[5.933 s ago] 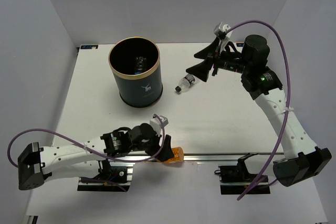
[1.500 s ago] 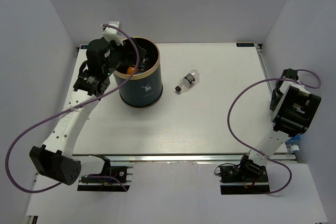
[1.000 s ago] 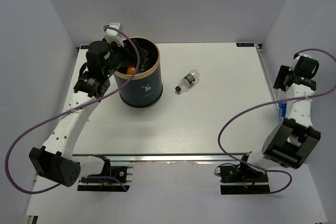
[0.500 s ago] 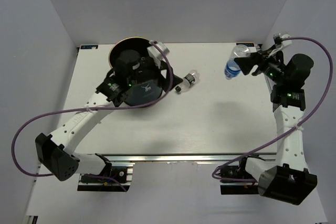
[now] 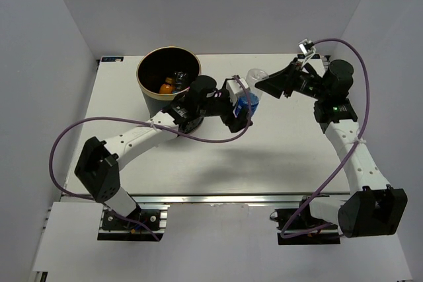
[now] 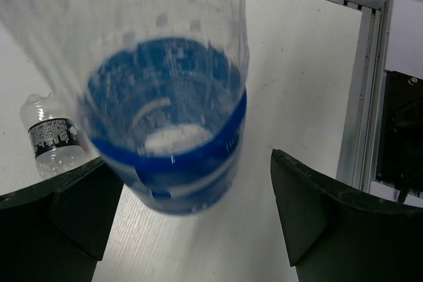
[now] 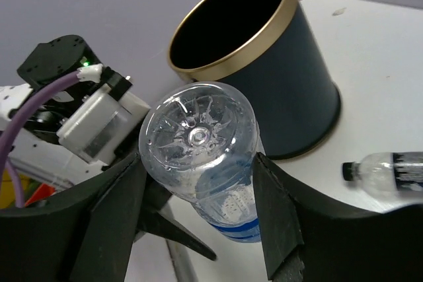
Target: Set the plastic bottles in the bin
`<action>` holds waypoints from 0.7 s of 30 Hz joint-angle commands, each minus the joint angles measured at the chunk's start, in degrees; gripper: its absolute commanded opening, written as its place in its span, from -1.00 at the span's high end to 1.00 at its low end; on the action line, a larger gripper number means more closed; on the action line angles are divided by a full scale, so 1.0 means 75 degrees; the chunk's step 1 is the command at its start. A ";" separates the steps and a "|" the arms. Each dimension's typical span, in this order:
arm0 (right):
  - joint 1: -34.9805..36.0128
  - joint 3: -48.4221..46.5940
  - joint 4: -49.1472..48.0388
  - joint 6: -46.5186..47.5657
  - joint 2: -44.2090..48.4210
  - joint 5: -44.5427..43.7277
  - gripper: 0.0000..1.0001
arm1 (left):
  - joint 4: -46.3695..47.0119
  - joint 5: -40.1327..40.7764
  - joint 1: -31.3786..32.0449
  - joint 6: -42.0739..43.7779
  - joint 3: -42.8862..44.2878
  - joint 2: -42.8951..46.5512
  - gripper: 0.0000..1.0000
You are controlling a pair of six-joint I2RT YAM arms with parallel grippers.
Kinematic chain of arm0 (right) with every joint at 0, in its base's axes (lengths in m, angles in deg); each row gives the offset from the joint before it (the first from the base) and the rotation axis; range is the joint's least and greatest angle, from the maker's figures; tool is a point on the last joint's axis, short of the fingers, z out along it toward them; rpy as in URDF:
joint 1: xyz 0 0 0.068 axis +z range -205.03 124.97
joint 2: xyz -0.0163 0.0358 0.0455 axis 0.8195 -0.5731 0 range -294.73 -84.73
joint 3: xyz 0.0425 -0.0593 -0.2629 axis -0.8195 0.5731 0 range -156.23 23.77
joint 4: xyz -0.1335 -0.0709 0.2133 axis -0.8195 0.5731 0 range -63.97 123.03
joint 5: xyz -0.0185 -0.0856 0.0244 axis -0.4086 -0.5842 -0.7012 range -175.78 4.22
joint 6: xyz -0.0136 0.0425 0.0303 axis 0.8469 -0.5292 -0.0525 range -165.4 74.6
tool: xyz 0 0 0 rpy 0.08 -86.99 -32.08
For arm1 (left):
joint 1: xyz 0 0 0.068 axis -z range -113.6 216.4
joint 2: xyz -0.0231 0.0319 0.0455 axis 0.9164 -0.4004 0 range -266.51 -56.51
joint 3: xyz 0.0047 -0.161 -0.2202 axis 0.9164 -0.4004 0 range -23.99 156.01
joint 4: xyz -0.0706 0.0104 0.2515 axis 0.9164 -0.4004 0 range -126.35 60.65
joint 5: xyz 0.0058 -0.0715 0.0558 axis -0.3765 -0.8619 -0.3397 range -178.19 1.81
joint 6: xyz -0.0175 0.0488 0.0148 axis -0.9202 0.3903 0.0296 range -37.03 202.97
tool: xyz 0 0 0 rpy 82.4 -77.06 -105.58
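My right gripper is shut on a clear crinkled bottle with a blue label and holds it above the table's middle, base toward the right wrist camera. My left gripper is open, its fingers either side of that bottle's labelled end, with a gap on the right side. A small clear bottle with a dark label lies on the table beside it, hidden in the top view. The navy bin stands at the back left with an orange bottle inside.
The left arm stretches across in front of the bin. The table's right edge with a metal rail is well away from the bottle. White walls enclose the table on three sides.
My right gripper has carried the blue-label bottle left toward the table's middle. My left arm has swung off the bin to the right, and its open fingers now flank that bottle.
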 commanded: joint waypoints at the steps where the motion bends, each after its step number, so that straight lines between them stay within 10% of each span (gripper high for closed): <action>1: 0.0294 -0.0020 -0.0844 -0.0716 -0.0067 0.0376 1.00 | 0.0414 0.0326 0.0095 0.0094 0.0583 -0.0032 -0.96; 9: 0.0460 0.0074 -0.1021 -0.0928 -0.0137 0.0400 1.00 | 0.0764 0.0291 0.0095 -0.0211 0.0654 -0.0349 -0.95; 10: 0.0460 0.0086 -0.0997 -0.0904 -0.0137 0.0377 1.00 | 0.0881 0.0279 0.0095 -0.0234 0.0666 -0.0349 -0.69; 13: 0.0460 -0.0136 -0.0343 -0.0425 -0.0184 0.0073 0.44 | 0.0871 0.0501 0.0095 -0.0270 0.0701 -0.0256 -0.15; 16: 0.0448 -0.0417 0.0150 0.0195 -0.0173 -0.0151 -0.78 | 0.1069 0.1366 0.0083 -0.0352 0.0503 0.0048 0.15; 21: 0.0097 -0.1717 0.1872 0.1521 -0.0337 -0.0478 -0.79 | 0.1128 0.2607 -0.0209 -0.0526 0.0349 0.0634 0.17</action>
